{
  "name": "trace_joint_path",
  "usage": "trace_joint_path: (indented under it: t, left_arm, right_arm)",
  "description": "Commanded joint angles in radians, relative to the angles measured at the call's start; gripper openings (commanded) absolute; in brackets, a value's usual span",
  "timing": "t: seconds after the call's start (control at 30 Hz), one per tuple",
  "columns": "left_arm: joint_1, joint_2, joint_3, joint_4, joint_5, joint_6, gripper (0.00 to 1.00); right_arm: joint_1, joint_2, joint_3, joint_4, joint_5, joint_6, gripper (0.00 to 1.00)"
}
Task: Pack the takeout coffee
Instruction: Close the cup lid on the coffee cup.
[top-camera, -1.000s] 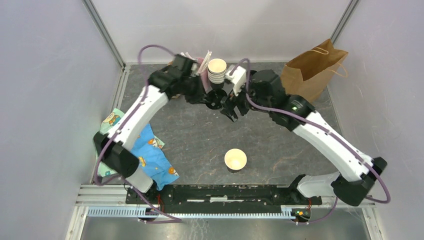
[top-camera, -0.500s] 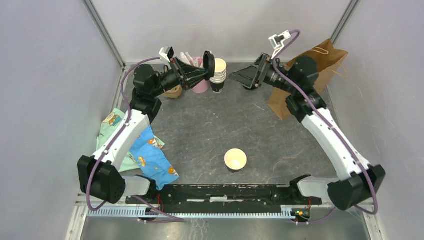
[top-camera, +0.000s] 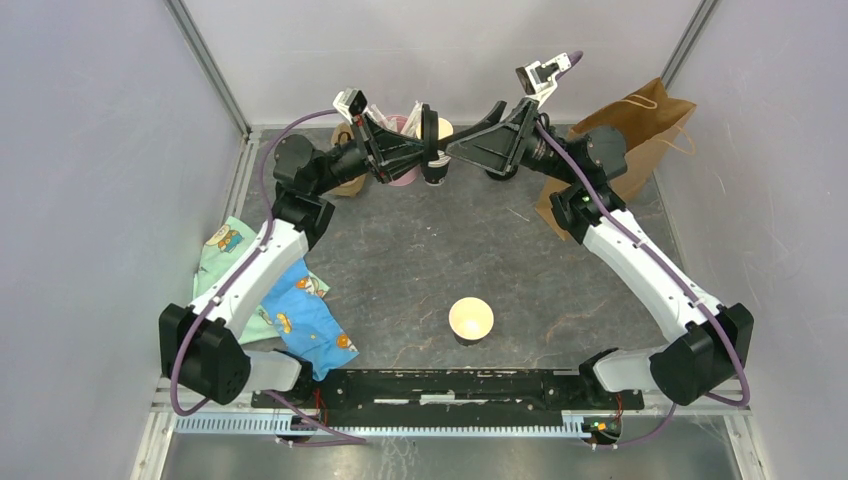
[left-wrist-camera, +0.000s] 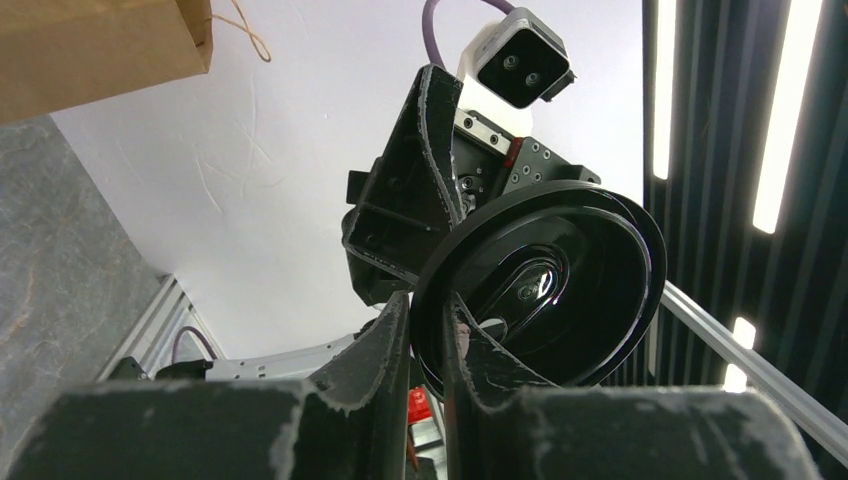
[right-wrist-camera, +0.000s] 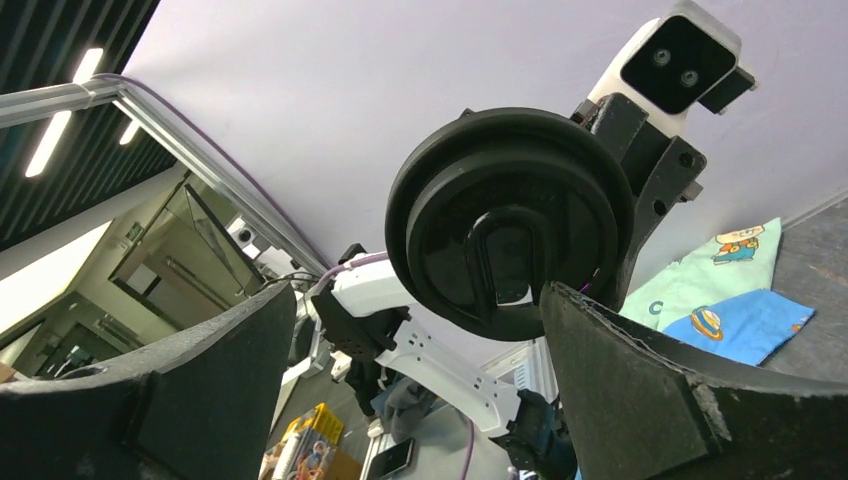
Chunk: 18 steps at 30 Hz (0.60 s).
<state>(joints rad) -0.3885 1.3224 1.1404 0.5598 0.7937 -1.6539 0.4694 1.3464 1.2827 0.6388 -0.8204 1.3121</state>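
Note:
A small black paper cup (top-camera: 470, 320) of the takeout coffee stands open-topped at the table's near middle, its cream inside showing. Its round black plastic lid (top-camera: 428, 122) is up in the air at the back, held on edge. My left gripper (top-camera: 424, 148) is shut on the lid's rim (left-wrist-camera: 430, 335). The lid's hollow underside (left-wrist-camera: 550, 285) faces the left wrist camera. My right gripper (top-camera: 455, 148) faces the lid from the right, open wide. In the right wrist view the lid's top (right-wrist-camera: 510, 235) sits just beyond the right gripper (right-wrist-camera: 417, 292), between its spread fingers (right-wrist-camera: 680, 390) without touching them.
A brown paper bag (top-camera: 625, 140) stands at the back right behind the right arm. A stack of cream-rimmed cups (top-camera: 434, 172) and a pink cup (top-camera: 403, 178) stand at the back below the grippers. Patterned cloths (top-camera: 300, 315) lie at the left.
Both grippers rose from the table's back area. The left one lifted the lid and turned it on edge. The right one opened wide and swung in to face the lid.

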Motion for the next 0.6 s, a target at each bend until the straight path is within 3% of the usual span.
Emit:
trace_joint_path:
  t: [0.0,0.33,0.57]
  left_arm:
    - [-0.02,0.017,0.013,0.07,0.028,-0.028,0.13]
    - [-0.029,0.035,0.024,0.08,0.047,-0.024,0.12]
    - [-0.033,0.036,0.03,0.079,0.049,-0.021,0.12]
  right_arm:
    - [0.005,0.011,0.011,0.071,-0.005,0.016,0.98]
    - [-0.004,-0.036,0.012,-0.155,0.045,-0.18,0.98]
    - [-0.006,-0.037,0.033,-0.21,0.058,-0.227,0.98]
